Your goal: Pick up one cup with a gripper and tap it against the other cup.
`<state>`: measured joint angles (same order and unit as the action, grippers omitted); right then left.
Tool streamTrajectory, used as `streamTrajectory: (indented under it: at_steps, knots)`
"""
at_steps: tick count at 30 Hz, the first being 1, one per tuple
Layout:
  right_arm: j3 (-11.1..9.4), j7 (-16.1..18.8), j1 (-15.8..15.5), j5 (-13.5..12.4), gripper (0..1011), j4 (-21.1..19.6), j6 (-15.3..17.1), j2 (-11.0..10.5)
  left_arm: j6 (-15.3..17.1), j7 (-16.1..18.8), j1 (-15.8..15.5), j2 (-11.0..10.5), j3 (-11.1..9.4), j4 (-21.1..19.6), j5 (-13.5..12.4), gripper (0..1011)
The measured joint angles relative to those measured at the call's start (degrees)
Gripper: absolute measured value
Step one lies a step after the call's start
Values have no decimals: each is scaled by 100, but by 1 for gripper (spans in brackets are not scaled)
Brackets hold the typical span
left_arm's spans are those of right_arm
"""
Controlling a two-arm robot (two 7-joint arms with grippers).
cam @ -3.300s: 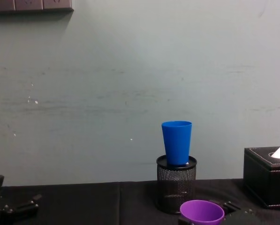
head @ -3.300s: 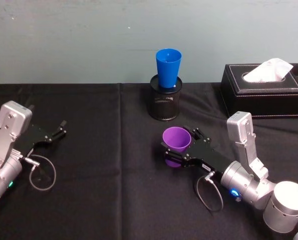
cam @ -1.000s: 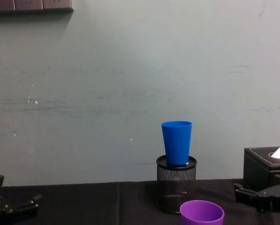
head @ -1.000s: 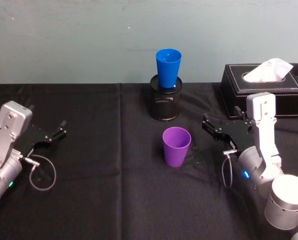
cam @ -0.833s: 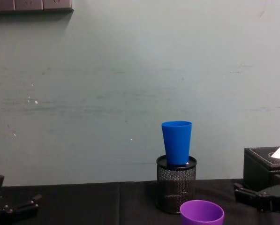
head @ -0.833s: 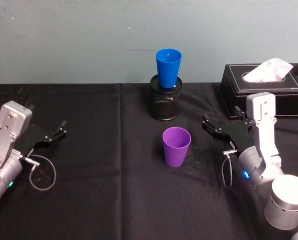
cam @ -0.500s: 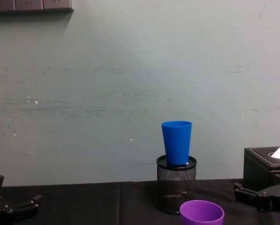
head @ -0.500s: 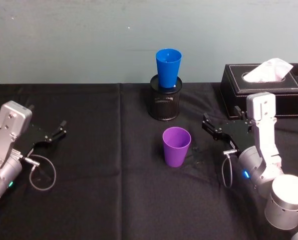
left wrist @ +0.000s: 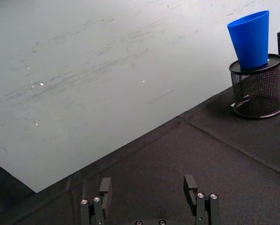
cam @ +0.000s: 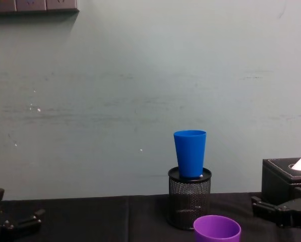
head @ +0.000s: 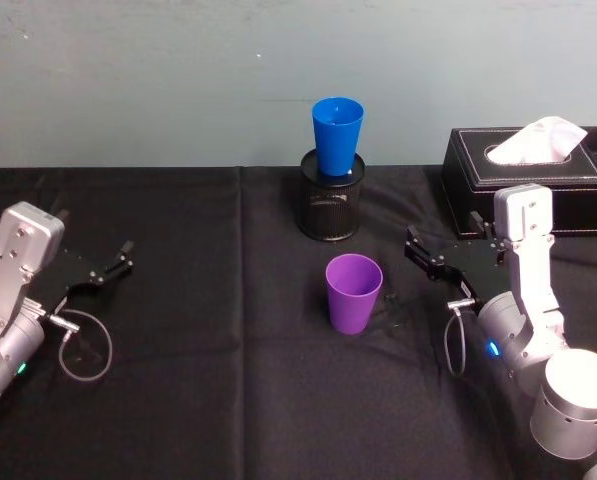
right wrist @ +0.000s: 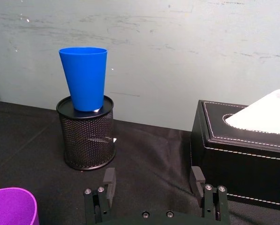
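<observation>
R gripper (head: 425,259) jaws spread wide, nothing between them, hovering low over the bench (head: 228,400) to the right of the purple cup (head: 354,292), apart from it w/ a clear strip of black cloth between; fingertips aim toward the cup's side of the bench but don't touch it. In the R wrist view the two fingers (right wrist: 109,180) stand parted, and the purple cup's rim sits off to one side of them, not inside the gap. Purple cup upright, mouth up, on the bench, roughly centre. Blue cup (head: 337,135) stands upright on top of the black mesh pen holder (head: 330,205), which sits behind the purple cup, nearer the wall, well apart from it. Black tissue box (head: 538,170) w/ white tissue poking out sits behind the R gripper, to the right of the purple cup and farther back. L gripper (head: 106,267) parked far to the left of the purple cup, low over the bench, jaws open and empty; L wrist view shows its fingers (left wrist: 105,188) parted over bare cloth.
</observation>
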<state>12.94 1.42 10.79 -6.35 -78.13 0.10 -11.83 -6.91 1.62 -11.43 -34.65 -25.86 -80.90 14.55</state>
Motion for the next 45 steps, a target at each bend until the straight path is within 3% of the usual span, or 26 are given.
streamTrajectory:
  at_steps: [45]
  knots:
    - [0,0,0,0,1003,0,0,0,0,0,0,0,0,0,0,1000]
